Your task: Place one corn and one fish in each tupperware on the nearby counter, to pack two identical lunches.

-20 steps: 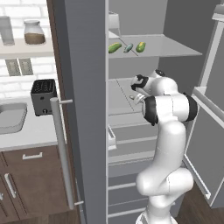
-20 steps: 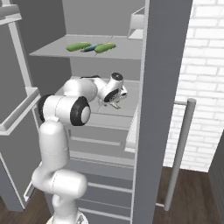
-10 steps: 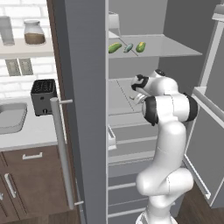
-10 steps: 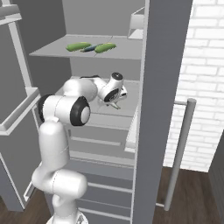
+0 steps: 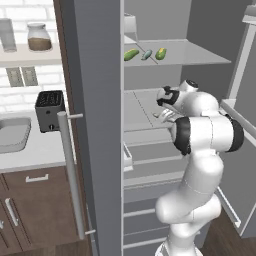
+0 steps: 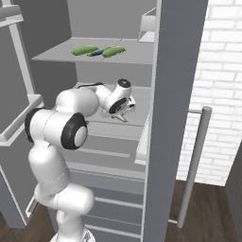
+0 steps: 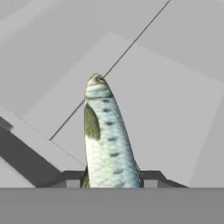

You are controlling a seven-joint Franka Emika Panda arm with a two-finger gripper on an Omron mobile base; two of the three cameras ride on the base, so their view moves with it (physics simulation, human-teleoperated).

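Inside the open fridge, the gripper [image 7: 112, 177] pinches a silvery fish [image 7: 107, 142] around its middle, its head pointing away over the middle shelf [image 5: 142, 107]. Above, on the top shelf [image 5: 200, 55], lie two green pieces and another fish [image 5: 146, 54] between them.

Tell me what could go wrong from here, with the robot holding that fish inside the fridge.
1. The gripper holds the fish only around its middle, so the ends sticking out could swing or slip during the carry.
2. The arm is deep between the fridge shelves; pulling out, the fish might catch the shelf above or the open fridge door.
3. The tupperware sits left beyond that door, so the swing around could clip the toaster.
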